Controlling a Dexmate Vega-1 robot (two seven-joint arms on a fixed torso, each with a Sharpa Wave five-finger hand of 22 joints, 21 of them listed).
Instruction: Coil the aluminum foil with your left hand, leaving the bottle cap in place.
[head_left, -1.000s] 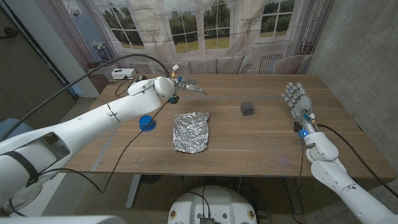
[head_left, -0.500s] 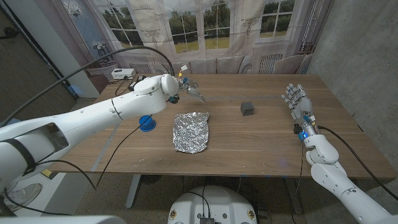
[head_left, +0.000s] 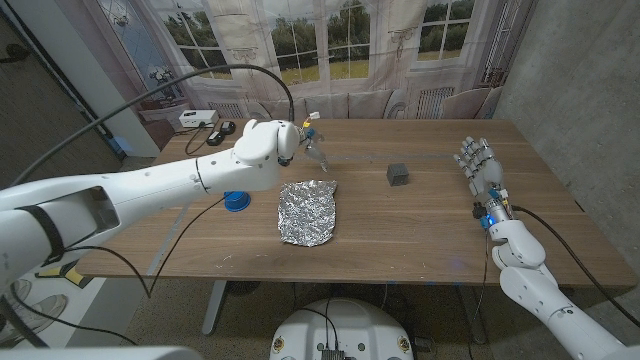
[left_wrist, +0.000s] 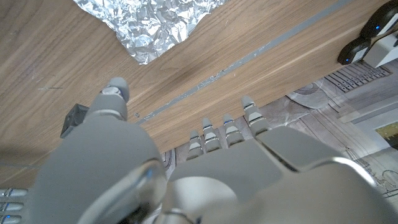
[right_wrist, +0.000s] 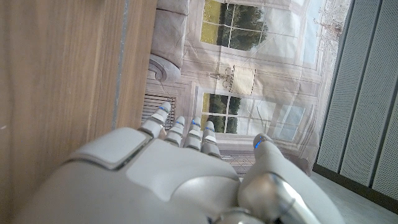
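Crinkled silver on the aluminum foil (head_left: 308, 211), glinting in facets. Bright blue on the bottle cap (head_left: 236, 202). Dark grey on the small cube (head_left: 398, 175). Warm brown wood grain across the table (head_left: 420, 225) (one paler streak along the grain). Glossy white on the left hand (left_wrist: 205, 174), pale grey-white on the right hand (head_left: 479, 164).

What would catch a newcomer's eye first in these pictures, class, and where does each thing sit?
The crinkled aluminum foil gleams at the middle of the wooden table. The left hand hangs above the table just beyond the foil's far edge, holding nothing, with its long white arm passing over the blue bottle cap to the foil's left. A small dark cube sits to the foil's right, and the right hand stands open near the table's right side.
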